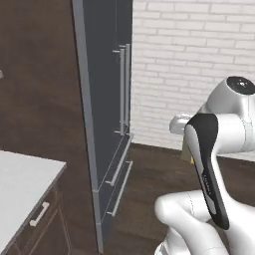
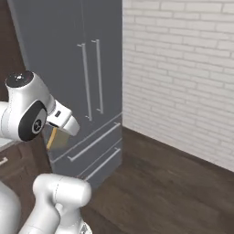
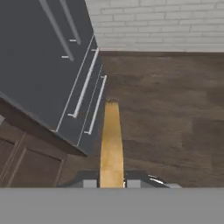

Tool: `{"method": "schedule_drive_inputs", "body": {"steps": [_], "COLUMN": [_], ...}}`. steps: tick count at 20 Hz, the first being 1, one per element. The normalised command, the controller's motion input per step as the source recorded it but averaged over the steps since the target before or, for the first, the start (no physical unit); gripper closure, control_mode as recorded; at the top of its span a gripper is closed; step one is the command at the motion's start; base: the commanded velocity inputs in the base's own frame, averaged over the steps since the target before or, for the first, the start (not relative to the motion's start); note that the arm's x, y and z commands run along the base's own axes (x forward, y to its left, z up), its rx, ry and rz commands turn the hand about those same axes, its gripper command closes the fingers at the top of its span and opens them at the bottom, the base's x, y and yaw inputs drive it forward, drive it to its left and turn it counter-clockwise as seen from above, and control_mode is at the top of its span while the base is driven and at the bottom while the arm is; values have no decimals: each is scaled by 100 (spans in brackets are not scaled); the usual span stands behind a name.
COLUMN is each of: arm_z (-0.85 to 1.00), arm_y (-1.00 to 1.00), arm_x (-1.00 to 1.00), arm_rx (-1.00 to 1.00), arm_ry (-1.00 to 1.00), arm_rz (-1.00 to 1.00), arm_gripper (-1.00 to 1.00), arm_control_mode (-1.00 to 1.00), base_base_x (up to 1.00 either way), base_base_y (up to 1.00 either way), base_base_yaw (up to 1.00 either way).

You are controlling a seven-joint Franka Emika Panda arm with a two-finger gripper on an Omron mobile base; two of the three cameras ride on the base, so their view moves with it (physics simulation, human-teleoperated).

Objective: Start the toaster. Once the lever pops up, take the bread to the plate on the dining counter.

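My gripper [image 3: 111, 183] is shut on the bread [image 3: 111, 140], a thin light tan slice seen edge-on, running up from between the two fingertips. From the right base view the bread [image 2: 55, 139] hangs below the white hand [image 2: 64, 121], in front of the tall cabinet. A sliver of the bread [image 1: 186, 149] also peeks out beside the forearm in the left base view. The toaster and the plate are out of view.
A tall dark grey cabinet [image 1: 107, 114] with long vertical handles and two lower drawers stands just ahead. A white brick wall [image 2: 183, 77] runs to its right over dark wood floor [image 3: 166, 113]. A pale-topped counter corner [image 1: 20, 184] over dark brown drawers sits at the left; I cannot tell whether it is the dining counter.
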Motion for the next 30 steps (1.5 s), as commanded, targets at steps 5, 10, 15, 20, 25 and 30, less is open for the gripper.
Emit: {"method": "schedule_drive_inputs", "body": {"steps": [5,10,15,20,25,30], "arm_z": [0,0,0,0,0,0], "arm_y": [0,0,0,0,0,0], "arm_x": [0,0,0,0,0,0], "arm_rx": [0,0,0,0,0,0], "arm_ry": [0,0,0,0,0,0], "arm_rz": [0,0,0,0,0,0], "arm_gripper": [100,100,100,100,100,100], "arm_control_mode": [100,100,100,100,100,100], "base_base_x": [4,51,100,100,95,62], "base_base_y": [-28,-36,-22,-12,-9,-4], "base_base_yaw": [-80,-62,-40,-37,-47,-65]}}
